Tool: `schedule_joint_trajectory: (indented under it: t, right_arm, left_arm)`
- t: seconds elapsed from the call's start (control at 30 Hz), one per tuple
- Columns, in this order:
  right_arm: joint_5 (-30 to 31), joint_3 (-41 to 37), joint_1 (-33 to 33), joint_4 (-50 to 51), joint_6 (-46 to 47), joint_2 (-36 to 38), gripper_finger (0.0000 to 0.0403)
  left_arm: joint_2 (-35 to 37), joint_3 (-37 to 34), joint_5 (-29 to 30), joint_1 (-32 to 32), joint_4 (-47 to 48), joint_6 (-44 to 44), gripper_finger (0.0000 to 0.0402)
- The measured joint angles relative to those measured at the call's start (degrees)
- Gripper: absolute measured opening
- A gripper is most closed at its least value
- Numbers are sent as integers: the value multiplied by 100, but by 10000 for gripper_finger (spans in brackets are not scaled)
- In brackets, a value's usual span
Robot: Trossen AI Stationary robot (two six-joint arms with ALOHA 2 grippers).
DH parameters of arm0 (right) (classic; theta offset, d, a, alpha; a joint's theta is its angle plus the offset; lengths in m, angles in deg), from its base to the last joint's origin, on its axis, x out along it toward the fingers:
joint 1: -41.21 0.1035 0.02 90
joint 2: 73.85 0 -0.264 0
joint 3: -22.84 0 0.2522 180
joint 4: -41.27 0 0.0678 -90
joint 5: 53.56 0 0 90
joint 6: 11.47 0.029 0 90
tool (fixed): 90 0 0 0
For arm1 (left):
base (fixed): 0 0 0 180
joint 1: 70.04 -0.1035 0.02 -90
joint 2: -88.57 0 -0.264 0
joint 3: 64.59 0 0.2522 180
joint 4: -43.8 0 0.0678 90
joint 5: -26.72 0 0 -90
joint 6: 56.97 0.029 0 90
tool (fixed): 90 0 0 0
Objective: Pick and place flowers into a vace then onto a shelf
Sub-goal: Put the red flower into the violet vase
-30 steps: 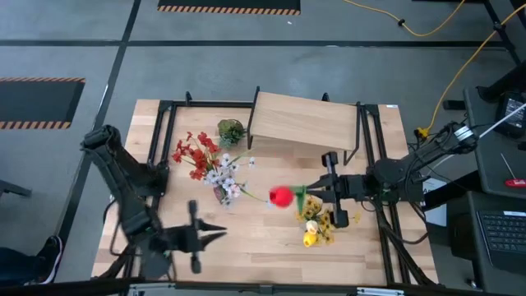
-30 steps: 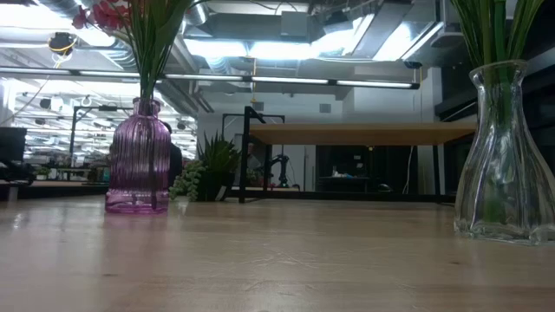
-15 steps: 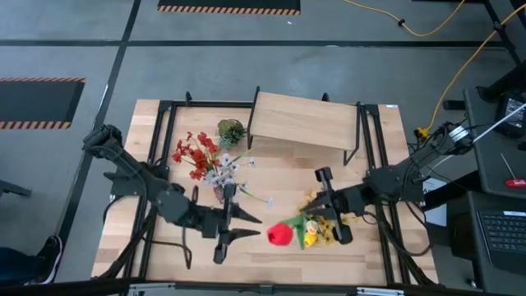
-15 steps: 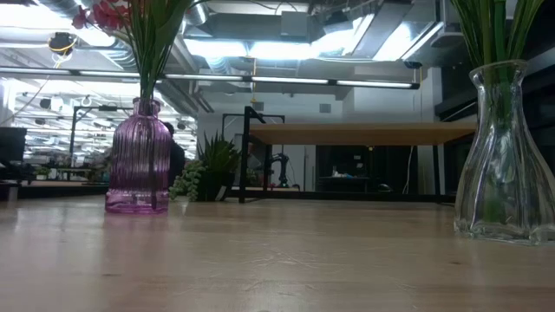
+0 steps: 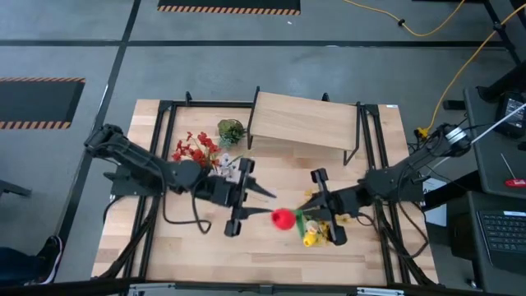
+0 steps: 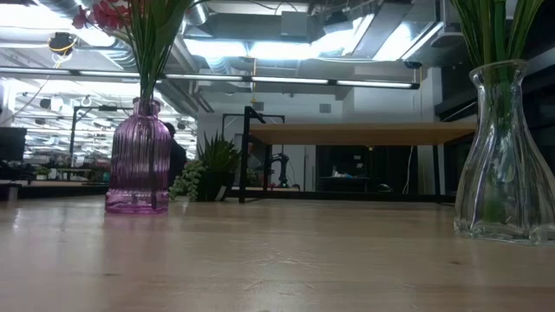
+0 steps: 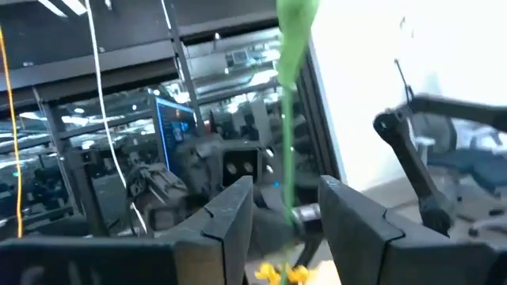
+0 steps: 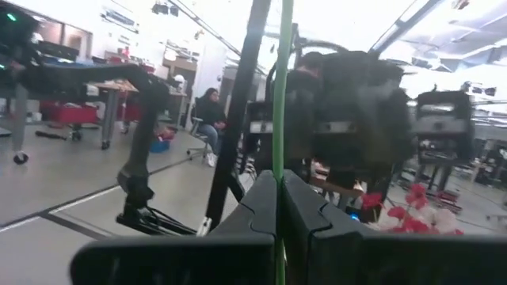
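Since the earlier frames: left gripper has moved from the table's near edge up to mid-table, close to the red tulip
Tulip axis: roughly upright, red head on top, green stem running down into the right gripper
Right gripper: fingers clamped on the stem, arm reaching in high from the right
Left gripper: fingers spread, stem between them, nothing gripped
Shelf: at the table's far side
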Motion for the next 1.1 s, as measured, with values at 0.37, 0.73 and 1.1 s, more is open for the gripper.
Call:
schedule_joint_trajectory:
  t: [0.37,0.73,1.1]
  right_arm:
    - [4,-2,-567,-186,310,-368,0]
    - [-204,-2,-1012,-424,302,-415,0]
    - [-335,-2,-1058,-469,-9,-415,0]
  left_arm:
    - [-105,2,-165,-350,-185,-399,148]
    - [-105,2,-22,-409,-84,-198,148]
    - [-105,2,109,-719,-60,-192,145]
